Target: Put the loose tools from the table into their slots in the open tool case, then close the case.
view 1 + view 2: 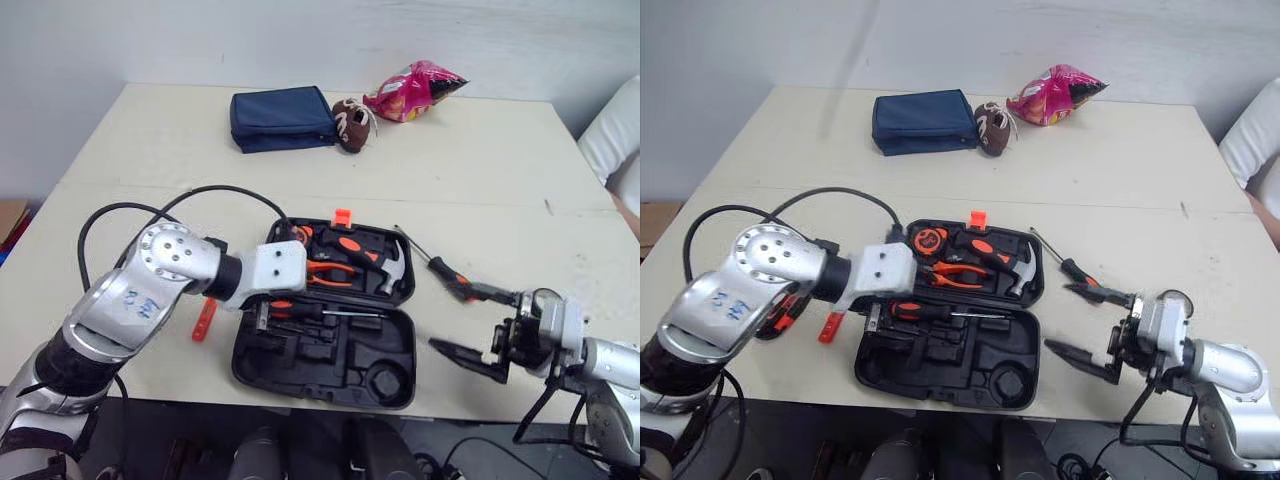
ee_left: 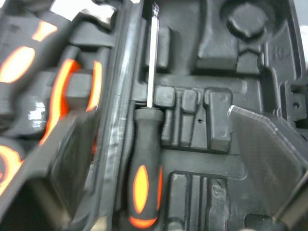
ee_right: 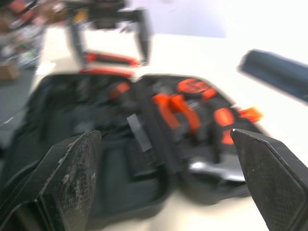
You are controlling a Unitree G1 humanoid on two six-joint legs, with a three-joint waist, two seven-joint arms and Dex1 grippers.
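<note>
The black tool case (image 1: 330, 355) lies open near the table's front edge. Its far half holds a hammer (image 1: 392, 268), orange pliers (image 1: 330, 270) and a tape measure (image 1: 930, 240). A black-and-orange screwdriver (image 2: 144, 168) lies in a slot of the near half. My left gripper (image 2: 161, 113) hangs open just above it, one finger on each side. A loose screwdriver (image 1: 448, 274) rests on the table to the right of the case. My right gripper (image 1: 1085, 325) is open and empty beside it, pointing at the case (image 3: 120, 159). An orange tool (image 1: 204, 320) lies left of the case.
At the table's far side sit a blue pouch (image 1: 282, 118), a small brown shoe (image 1: 352, 122) and a pink snack bag (image 1: 415, 90). A person's white sleeve (image 1: 615, 140) shows at the right edge. Black cables (image 1: 130, 215) loop over my left arm.
</note>
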